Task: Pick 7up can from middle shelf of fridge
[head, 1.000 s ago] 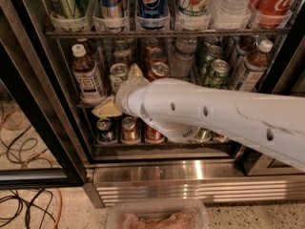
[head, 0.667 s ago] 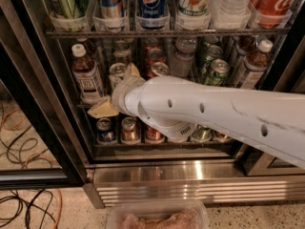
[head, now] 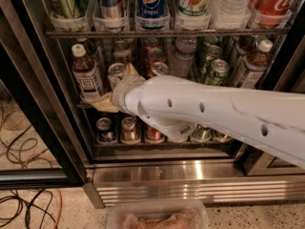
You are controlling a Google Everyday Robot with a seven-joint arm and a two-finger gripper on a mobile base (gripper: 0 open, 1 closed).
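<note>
The fridge (head: 190,175) stands open with its ribbed steel base below. My white arm reaches in from the right across the middle shelf (head: 84,105). My gripper (head: 116,90) is at the front left of that shelf, right against a whitish-silver can with a pull-tab top (head: 116,72), which looks like the 7up can. My wrist hides the can's body and label. A brown-tea bottle (head: 87,74) stands just left of the gripper.
Red cans (head: 154,57) and green cans (head: 217,70) fill the lanes behind my arm. Tall Pepsi cans (head: 152,4) and a Coca-Cola can (head: 276,1) stand on the rack above. Several cans (head: 128,129) sit below. Cables (head: 24,142) and a plastic tub (head: 157,216) lie on the floor.
My arm has shifted slightly left, carrying the gripper closer to the tea bottle. The cans and bottles have not moved.
</note>
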